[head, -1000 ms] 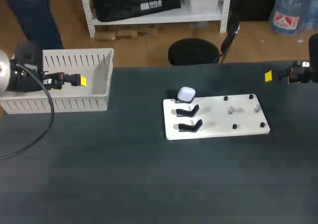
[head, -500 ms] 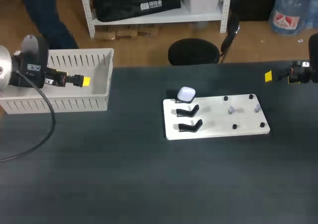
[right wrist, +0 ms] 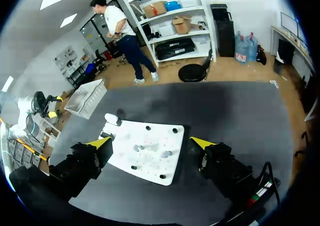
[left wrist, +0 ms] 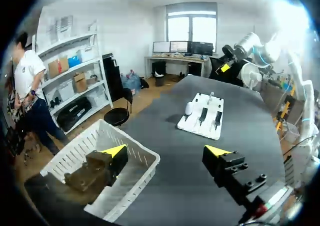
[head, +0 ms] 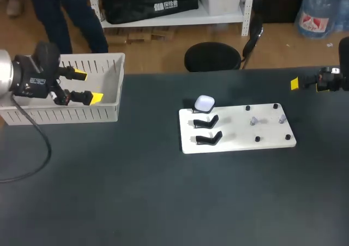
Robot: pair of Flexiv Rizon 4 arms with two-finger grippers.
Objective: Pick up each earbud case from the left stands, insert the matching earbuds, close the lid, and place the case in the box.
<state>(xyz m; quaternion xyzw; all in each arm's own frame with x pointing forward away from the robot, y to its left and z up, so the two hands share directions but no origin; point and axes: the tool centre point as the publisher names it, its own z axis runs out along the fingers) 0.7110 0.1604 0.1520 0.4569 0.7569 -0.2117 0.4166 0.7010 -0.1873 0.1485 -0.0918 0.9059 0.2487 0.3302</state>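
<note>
In the head view the left gripper hung at the upper left of the frame over the white slatted box, its yellow-tipped fingers well apart and holding nothing. The white earbud case sat closed on the rearmost of the stands, at the upper left corner of the white board right of the frame's centre on the dark table; the two black stands in front of it carried nothing. The right gripper was at the frame's right edge, well apart from the board, with only one yellow tip showing there. In the left wrist view the left gripper stood wide open and empty – one finger above the inside of the box, the other over bare table – and the board lay far ahead of it with the earbud case on its leftmost stand. In the right wrist view the right gripper was also spread wide with nothing between its fingers; the board lay under and ahead of it, the earbud case at the board's far corner, and the box further off beyond that.
</note>
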